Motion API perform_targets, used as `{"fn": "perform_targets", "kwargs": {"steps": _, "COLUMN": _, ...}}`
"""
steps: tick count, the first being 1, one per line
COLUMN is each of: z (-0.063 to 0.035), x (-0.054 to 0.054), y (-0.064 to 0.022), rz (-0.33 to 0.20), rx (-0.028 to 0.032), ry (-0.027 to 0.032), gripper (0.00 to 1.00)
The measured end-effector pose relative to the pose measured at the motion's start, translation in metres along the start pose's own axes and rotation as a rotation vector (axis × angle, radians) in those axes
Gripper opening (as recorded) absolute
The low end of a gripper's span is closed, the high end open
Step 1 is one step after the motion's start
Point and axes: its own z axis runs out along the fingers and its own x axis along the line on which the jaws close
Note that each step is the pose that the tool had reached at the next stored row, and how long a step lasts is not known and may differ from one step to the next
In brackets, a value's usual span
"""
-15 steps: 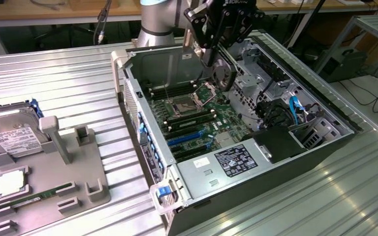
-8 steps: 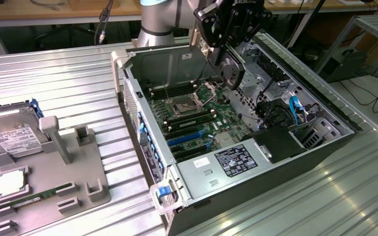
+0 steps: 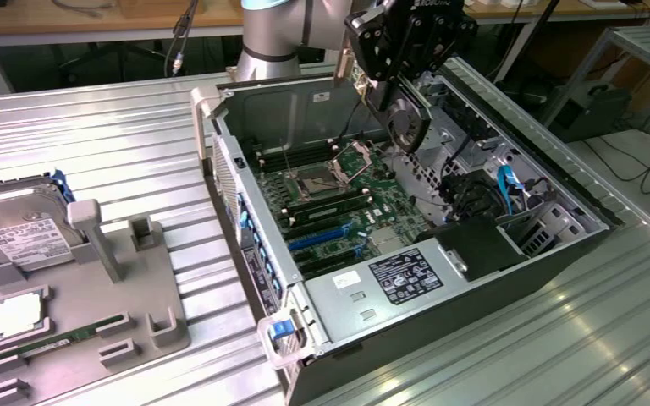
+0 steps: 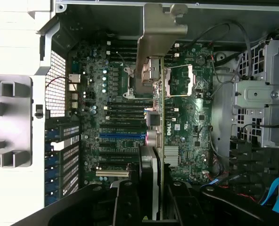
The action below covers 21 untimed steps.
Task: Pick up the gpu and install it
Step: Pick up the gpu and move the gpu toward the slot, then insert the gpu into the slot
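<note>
The gripper (image 3: 402,85), its fingers (image 4: 125,207) clamped on the gpu (image 3: 408,125), held the card edge-down over the open computer case (image 3: 263,106), apparently aligning it with the motherboard (image 3: 337,207).

1. A silver-grey cylindrical arm (image 3: 271,42) is seen at the upper middle of the exterior frame, topped by a pale blue ring (image 3: 274,5).
2. A black, blocky tool (image 3: 399,72) is fitted to it, marked with white lettering (image 3: 432,5) at the frame's top edge.
</note>
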Motion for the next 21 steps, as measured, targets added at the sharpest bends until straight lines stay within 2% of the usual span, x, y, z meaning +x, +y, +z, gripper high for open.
{"fn": "perform_targets", "kwargs": {"steps": 9, "z": 0.0000, "x": 0.0000, "y": 0.0000, "rz": 0.000, "rx": -0.0001, "ry": 0.0000, "gripper": 0.28}}
{"fn": "perform_targets", "kwargs": {"steps": 14, "z": 0.0000, "x": 0.0000, "y": 0.0000, "rz": -0.017, "rx": -0.0003, "ry": 0.0009, "gripper": 0.28}}
{"fn": "perform_targets", "kwargs": {"steps": 20, "z": 0.0000, "x": 0.0000, "y": 0.0000, "rz": -0.094, "rx": -0.0012, "ry": 0.0048, "gripper": 0.28}}
{"fn": "perform_targets", "kwargs": {"steps": 21, "z": 0.0000, "x": 0.0000, "y": 0.0000, "rz": -0.119, "rx": -0.0016, "ry": 0.0061, "gripper": 0.28}}
